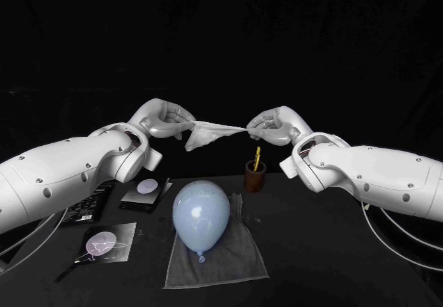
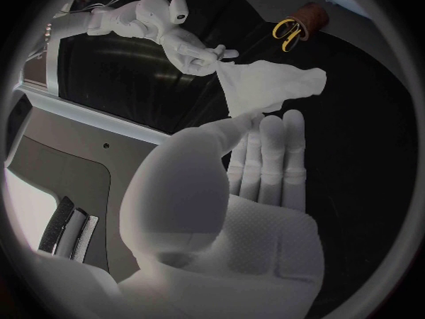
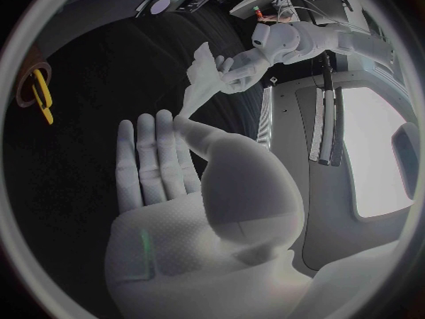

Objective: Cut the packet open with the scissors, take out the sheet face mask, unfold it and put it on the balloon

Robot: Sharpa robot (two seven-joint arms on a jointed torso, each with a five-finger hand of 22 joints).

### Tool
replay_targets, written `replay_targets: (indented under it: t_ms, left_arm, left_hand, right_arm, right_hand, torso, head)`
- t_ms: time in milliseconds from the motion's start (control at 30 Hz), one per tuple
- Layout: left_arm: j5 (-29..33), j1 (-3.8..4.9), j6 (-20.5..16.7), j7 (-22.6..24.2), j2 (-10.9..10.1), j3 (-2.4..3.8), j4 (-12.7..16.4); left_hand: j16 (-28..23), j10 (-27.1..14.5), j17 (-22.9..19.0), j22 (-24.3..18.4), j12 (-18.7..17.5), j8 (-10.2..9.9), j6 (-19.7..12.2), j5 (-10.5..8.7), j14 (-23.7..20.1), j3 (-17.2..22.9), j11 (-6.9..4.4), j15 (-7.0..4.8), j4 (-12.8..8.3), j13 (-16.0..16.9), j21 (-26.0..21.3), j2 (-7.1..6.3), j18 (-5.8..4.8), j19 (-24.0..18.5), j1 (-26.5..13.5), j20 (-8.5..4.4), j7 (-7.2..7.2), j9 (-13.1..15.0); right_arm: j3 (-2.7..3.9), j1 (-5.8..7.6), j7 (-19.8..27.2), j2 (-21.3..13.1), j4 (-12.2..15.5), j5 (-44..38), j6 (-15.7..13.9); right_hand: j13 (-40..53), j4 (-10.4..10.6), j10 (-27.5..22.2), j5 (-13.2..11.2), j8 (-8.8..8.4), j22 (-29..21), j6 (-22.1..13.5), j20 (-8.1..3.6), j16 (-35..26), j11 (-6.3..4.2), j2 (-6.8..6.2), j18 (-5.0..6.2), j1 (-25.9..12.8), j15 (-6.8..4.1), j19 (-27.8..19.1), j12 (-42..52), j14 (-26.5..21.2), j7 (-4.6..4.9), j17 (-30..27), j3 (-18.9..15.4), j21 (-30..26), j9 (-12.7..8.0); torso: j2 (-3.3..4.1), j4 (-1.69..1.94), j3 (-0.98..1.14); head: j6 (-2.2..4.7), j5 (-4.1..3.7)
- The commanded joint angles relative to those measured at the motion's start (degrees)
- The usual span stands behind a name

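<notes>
sheet mask (image 1: 210,134) out, partly unfolded; left hand (image 1: 166,121) and right hand (image 1: 273,125) each pinch one end. Laying on balloon (image 1: 201,214), 6 o'clock, remains.

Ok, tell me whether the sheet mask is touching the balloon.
Apart. The head view shows the sheet mask stretched between the left robot hand and the right robot hand, with a dark gap above the balloon on the towel.

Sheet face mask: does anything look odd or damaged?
The sheet face mask is not spread flat: it hangs bunched near the left robot hand and is drawn into a thin strip toward the right robot hand. I see no tear.
</notes>
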Motion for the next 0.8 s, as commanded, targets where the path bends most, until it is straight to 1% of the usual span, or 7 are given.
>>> replay_targets:
  t_ms: [33,167,300,533,600,700,800]
  left_arm:
    - [-5.6,0.56,3.4,-2.3,0.2,0.05,-0.4]
    - [-7.2,1.07,4.4,-3.0,0.3,0.04,-0.7]
    - [-8.2,1.31,5.6,-3.6,0.5,0.02,-0.6]
    - [-9.0,1.53,8.3,-4.5,0.7,-0.1,0.3]
    - [-9.0,1.55,8.7,-4.6,0.8,-0.13,0.7]
    - [-8.9,1.57,9.0,-4.8,0.9,-0.15,1.0]
    - [-8.2,1.58,8.7,-5.0,1.0,-0.17,0.9]
  left_hand:
    - [0.0,0.3,0.1,0.1,0.3,0.0,0.1,0.18,0.3,0.9,0.06,-0.24,-0.6,0.1,0.3,0.03,0.65,-0.4,-0.4,0.02,0.42,5.2]
    - [0.0,0.3,0.1,0.1,0.3,0.0,0.0,0.17,0.4,1.0,0.08,-0.24,-0.7,0.1,0.4,0.07,0.64,-0.4,-0.5,0.03,0.44,5.3]
    - [0.1,0.2,0.1,0.2,0.3,-0.1,0.0,0.17,0.5,1.0,0.09,-0.23,-0.8,0.2,0.4,0.1,0.64,-0.4,-0.7,0.04,0.45,5.3]
    - [0.2,0.1,0.2,0.3,0.3,-0.1,0.0,0.16,0.5,1.0,0.11,-0.19,-0.8,0.3,0.6,0.14,0.62,-0.4,-0.9,0.07,0.48,5.4]
    - [0.2,0.1,0.2,0.3,0.3,-0.1,0.0,0.16,0.5,1.0,0.11,-0.19,-0.8,0.3,0.6,0.14,0.62,-0.4,-0.9,0.07,0.48,5.4]
    - [0.3,0.1,0.2,0.3,0.3,-0.1,0.0,0.16,0.6,1.0,0.11,-0.19,-0.8,0.3,0.6,0.17,0.61,-0.4,-1.0,0.08,0.47,5.5]
    - [0.3,0.1,0.2,0.3,0.3,-0.1,0.0,0.17,0.6,1.0,0.11,-0.19,-0.8,0.3,0.6,0.2,0.61,-0.4,-1.0,0.08,0.47,5.5]
  right_arm:
    - [0.03,-0.11,0.3,0.1,-1.2,-1.1,-0.3]
    - [0.02,-0.18,0.5,0.4,-2.2,-1.4,-0.7]
    - [0.02,-0.2,0.7,1.1,-3.5,-1.8,-0.9]
    - [0.02,-0.21,0.9,2.4,-5.0,-2.0,-0.6]
    - [0.02,-0.21,0.9,2.8,-5.2,-2.0,-0.4]
    - [0.02,-0.21,0.8,3.2,-5.3,-2.1,-0.1]
    - [0.02,-0.21,0.7,3.4,-5.4,-2.4,0.3]
  right_hand:
    - [0.1,0.1,-0.4,0.2,0.9,0.1,0.3,0.05,0.3,0.09,0.03,0.42,0.5,0.23,-0.2,0.4,0.0,0.1,-0.1,0.2,0.4,6.3]
    - [0.1,0.1,-0.4,0.2,0.9,0.1,0.3,0.05,0.3,0.09,0.03,0.42,0.5,0.23,-0.2,0.4,0.0,0.1,-0.1,0.2,0.4,6.3]
    - [0.1,0.1,-0.4,0.2,0.92,0.1,0.3,0.06,0.3,0.09,0.05,0.42,0.5,0.23,-0.2,0.4,0.0,0.1,-0.1,0.2,0.4,6.3]
    - [0.1,0.2,-0.5,0.2,0.9,0.1,0.2,0.05,0.3,0.13,0.2,0.44,0.5,0.28,-0.2,0.4,0.0,0.13,-0.1,0.3,0.4,6.4]
    - [0.1,0.3,-0.5,0.2,0.88,0.1,0.1,0.05,0.3,0.15,0.26,0.44,0.5,0.3,-0.2,0.4,0.0,0.16,-0.2,0.3,0.4,6.4]
    - [0.1,0.3,-0.5,0.2,0.87,0.1,0.1,0.05,0.3,0.15,0.27,0.44,0.5,0.31,-0.2,0.4,0.0,0.16,-0.2,0.3,0.4,6.4]
    - [0.1,0.3,-0.5,0.2,0.87,0.1,0.1,0.05,0.3,0.15,0.27,0.44,0.5,0.31,-0.2,0.4,0.0,0.16,-0.2,0.3,0.4,6.4]
  torso:
    - [0.02,0.0,-0.06]
    - [0.06,0.01,-0.04]
    - [0.07,0.0,-0.06]
    - [0.05,0.09,0.01]
    - [0.05,0.03,-0.01]
    - [0.03,-0.02,-0.06]
    - [0.04,0.0,-0.05]
  head:
    - [0.1,0.02]
    - [0.19,0.11]
    - [0.21,0.17]
    - [0.29,0.26]
    - [0.24,0.26]
    - [0.26,0.16]
    - [0.32,0.11]
